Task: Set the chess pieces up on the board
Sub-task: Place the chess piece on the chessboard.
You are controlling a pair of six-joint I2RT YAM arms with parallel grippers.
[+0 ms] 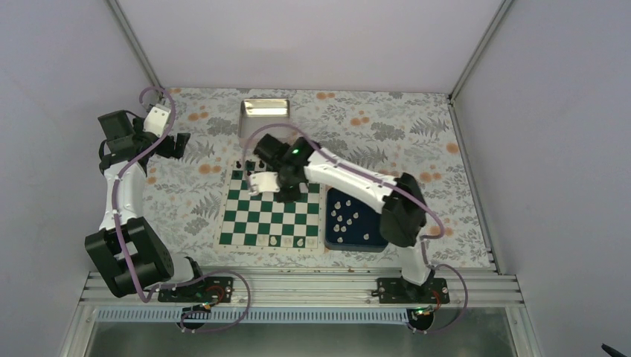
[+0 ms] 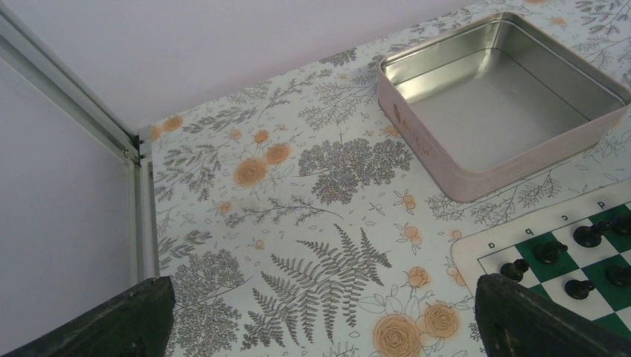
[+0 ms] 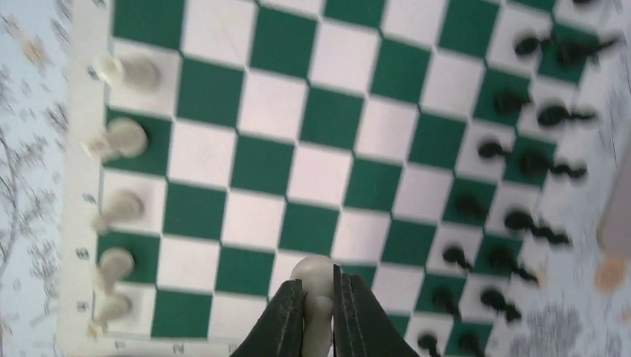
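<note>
The board lies flat left of the middle of the flowered worktop, a little toward the near edge. Just beside it, on the side of the right edge, is a dark blue tray. Most of the cream chess pieces lie loose in that tray. A few more stand in a line along one edge row of the board, and the black pieces crowd the two rows at the opposite edge. The right arm reaches in over the board, and the right tool is pinched onto one cream piece, whose rounded top shows between the two dark fingers. From the wrist camera the piece hangs over the checkered squares, well clear of the board. The left arm is off by the left edge, toward the far-left corner, and the left tool is spread wide with nothing between its fingers. It hovers above bare floral worktop and faces the board's far corner. A shiny metal tin with nothing inside sits near the far edge, just beyond the board.
</note>
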